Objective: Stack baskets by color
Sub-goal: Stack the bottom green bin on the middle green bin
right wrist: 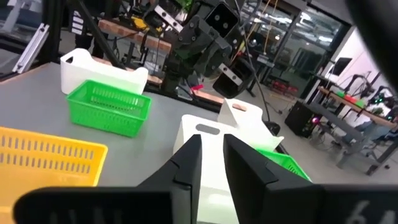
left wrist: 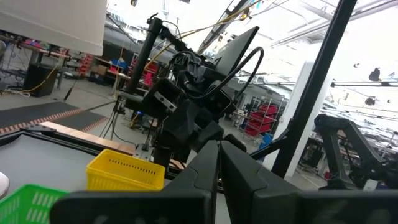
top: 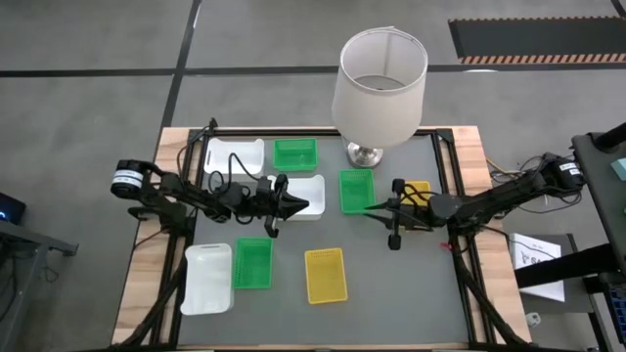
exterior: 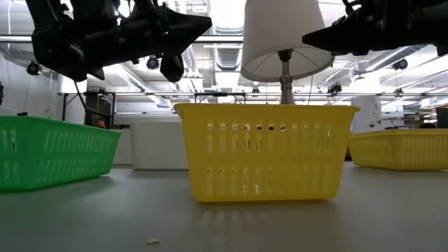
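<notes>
Baskets lie scattered over your grey table [top: 411,284] in the high view, and I count eight clearly. At the far side you have a white basket [top: 236,156] with a green basket [top: 294,154] just to its right. In the middle row sit a second white basket [top: 307,196], a green one [top: 356,190] right of it, and a yellow basket [top: 418,196] partly hidden under the right arm. Along the near side you see a third white basket [top: 207,278], a green basket [top: 253,262] touching its right edge, and a yellow basket [top: 326,275] standing apart, further right. All appear to sit singly; whether any holds another inside, I cannot tell.

Your left gripper [top: 296,204] hangs over the left edge of the middle white basket, its fingers pressed together with nothing between them; the left wrist view shows them meeting in a closed line.

Your right gripper [top: 377,209] hovers at the near right corner of the middle green basket, beside the yellow one under the arm. In the right wrist view its fingers [right wrist: 186,163] stand slightly apart with a narrow gap and nothing gripped; beyond them lie a white basket and green ones.

A lamp [top: 380,90] with a white shade stands at the far side, right of centre.
</notes>
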`<action>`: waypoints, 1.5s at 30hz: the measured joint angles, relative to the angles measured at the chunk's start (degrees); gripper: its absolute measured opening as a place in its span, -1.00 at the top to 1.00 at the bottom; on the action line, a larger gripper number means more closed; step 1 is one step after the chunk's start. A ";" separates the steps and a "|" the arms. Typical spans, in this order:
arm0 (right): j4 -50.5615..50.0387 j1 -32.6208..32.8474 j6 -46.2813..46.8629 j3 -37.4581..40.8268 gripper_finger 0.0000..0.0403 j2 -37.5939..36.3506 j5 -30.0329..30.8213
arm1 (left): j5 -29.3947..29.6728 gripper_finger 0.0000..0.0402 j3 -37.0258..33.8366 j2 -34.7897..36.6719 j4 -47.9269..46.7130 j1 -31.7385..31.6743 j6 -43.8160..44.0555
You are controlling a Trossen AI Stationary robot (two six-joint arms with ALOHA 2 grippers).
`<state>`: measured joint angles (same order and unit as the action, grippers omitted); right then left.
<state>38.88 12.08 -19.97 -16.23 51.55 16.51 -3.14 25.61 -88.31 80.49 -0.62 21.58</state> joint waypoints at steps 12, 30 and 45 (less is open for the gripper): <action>-1.18 0.00 0.06 0.00 0.57 0.00 0.01 | -0.04 0.99 -0.02 0.02 0.00 0.00 -1.02; -2.65 0.00 0.06 0.00 0.66 0.00 0.00 | -0.04 0.99 0.57 0.04 -0.02 2.48 -0.90; -2.42 0.00 -2.57 -0.98 0.68 -0.02 0.01 | 0.31 0.99 12.13 0.94 -22.66 11.09 -0.92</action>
<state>36.45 12.08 -22.54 -17.21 51.53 16.52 -2.83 37.74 -87.37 57.83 10.47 20.67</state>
